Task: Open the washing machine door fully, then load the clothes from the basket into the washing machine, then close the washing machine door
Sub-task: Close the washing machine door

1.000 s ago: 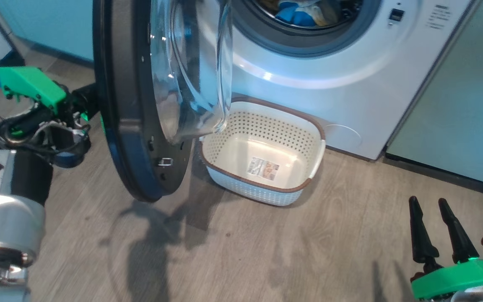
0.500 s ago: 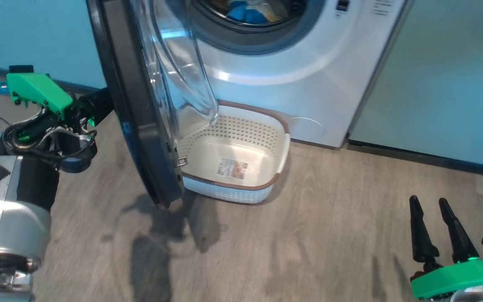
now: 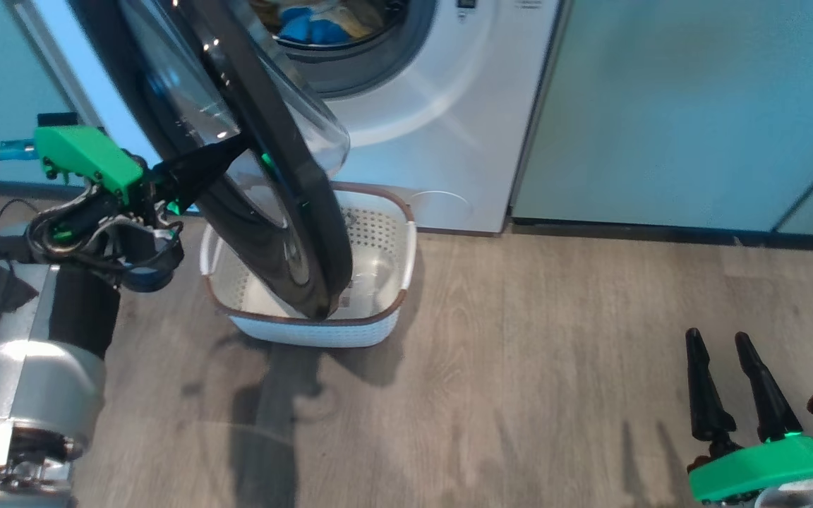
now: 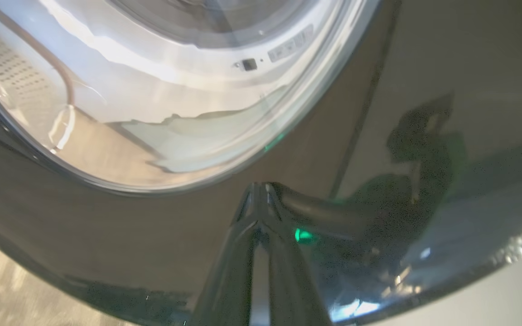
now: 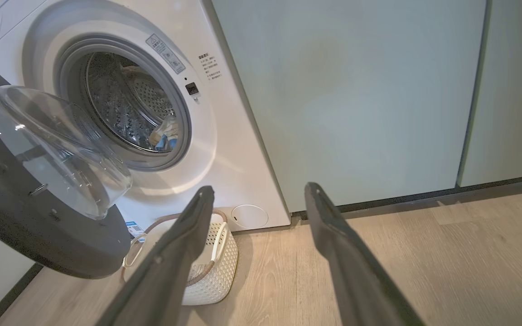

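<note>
From here I read the door (image 3: 315, 247) as glossy black, mirror-smooth, with a clear glass bowl (image 5: 57, 149). The washing machine (image 5: 238, 149) looks like smooth white painted metal; its drum (image 5: 125, 104) is perforated steel. The basket (image 3: 322, 331) is cream plastic with holed sides. The clothes (image 3: 308, 28) are soft cloth. The floor (image 3: 519, 367) shows matt grey wood grain. The right gripper (image 5: 258, 186) has 2 fingers (image 5: 175, 253) of matt dark plastic.

The grey wood-look floor (image 3: 519, 367) carries the empty cream basket (image 3: 322, 333), just before the white washing machine (image 3: 442, 141).
</note>
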Motion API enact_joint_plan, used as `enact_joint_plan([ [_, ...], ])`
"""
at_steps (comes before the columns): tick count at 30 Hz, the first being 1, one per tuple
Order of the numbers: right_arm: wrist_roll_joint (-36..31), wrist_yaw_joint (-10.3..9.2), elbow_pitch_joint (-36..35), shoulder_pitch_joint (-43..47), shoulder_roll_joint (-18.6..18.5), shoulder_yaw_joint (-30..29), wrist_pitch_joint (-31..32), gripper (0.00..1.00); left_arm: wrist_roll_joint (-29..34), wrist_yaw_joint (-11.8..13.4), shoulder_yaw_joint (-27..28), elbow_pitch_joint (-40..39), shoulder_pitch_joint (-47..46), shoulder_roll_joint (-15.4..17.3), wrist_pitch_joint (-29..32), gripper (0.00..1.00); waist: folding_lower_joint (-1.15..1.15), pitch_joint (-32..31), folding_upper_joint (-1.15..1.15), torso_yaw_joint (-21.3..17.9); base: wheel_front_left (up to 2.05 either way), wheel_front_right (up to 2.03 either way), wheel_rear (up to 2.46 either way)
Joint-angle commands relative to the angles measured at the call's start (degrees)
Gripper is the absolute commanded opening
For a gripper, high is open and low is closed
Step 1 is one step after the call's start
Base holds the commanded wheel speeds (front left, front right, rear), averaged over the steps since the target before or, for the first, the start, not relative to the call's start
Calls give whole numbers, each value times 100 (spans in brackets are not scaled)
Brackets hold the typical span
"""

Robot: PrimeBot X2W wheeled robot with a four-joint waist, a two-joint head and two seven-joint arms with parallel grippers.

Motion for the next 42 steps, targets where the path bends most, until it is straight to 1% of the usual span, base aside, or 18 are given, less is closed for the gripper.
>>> enact_joint_plan([
  [1, 9, 1, -183, -138, -25, 89, -55, 100, -20, -32, 188, -244, -187, 170, -28, 0, 0, 20, 0, -124, 0, 0, 0],
  [8, 9, 1, -196, -159, -30, 69, -55, 100, -6, -57, 213, -240, -209, 110, -128, 0, 0, 44, 0, -370, 0, 0, 0],
  [14, -1, 1, -198, -163, -20, 63, -55, 100, -10, -76, 227, -232, -222, 76, -154, 0, 0, 42, 0, -441, 0, 0, 0],
  [17, -3, 1, -199, -157, -24, 28, -55, 100, 2, -84, 234, -243, -214, 69, -184, 0, 0, 36, 0, -405, 0, 0, 0],
  [25, -13, 1, -214, -135, -32, -28, -55, 100, 73, -97, 276, -207, -184, 57, -392, 0, 0, -21, 0, -137, 0, 0, 0],
  [28, -13, 1, -214, -110, -32, -46, -55, 100, 164, -101, 271, -206, -140, 69, -542, 24, 0, -61, 0, 7, 0, 0, 0],
  [29, -14, 1, -213, -100, -33, -50, -55, 100, 224, -103, 263, -223, -121, 89, -628, 36, 0, -75, 0, 56, 0, 0, 0],
  [30, -14, 1, -211, -90, -32, -52, -55, 100, 267, -104, 264, -242, -94, 98, -709, 44, 0, -89, 0, 100, 0, 0, 0],
  [32, -16, 1, -211, -71, -28, -59, -55, 100, 363, -105, 237, -341, -14, 122, -838, 86, 0, -114, 0, 189, 0, 0, 0],
  [33, -18, 1, -213, -60, -24, -63, -55, 100, 427, -105, 212, -409, 46, 140, -913, 99, 0, -126, 0, 230, 0, 0, 0],
  [37, -16, 1, -211, -51, -19, -64, -55, 100, 619, -106, 121, -756, 341, 211, -1160, 100, 0, -137, 0, 361, 0, 0, 0],
  [42, -14, 1, -205, -42, -4, -54, -55, 100, 770, -107, 164, -1283, 846, 343, -1689, 100, 0, -174, 0, 419, 0, 0, 0],
])
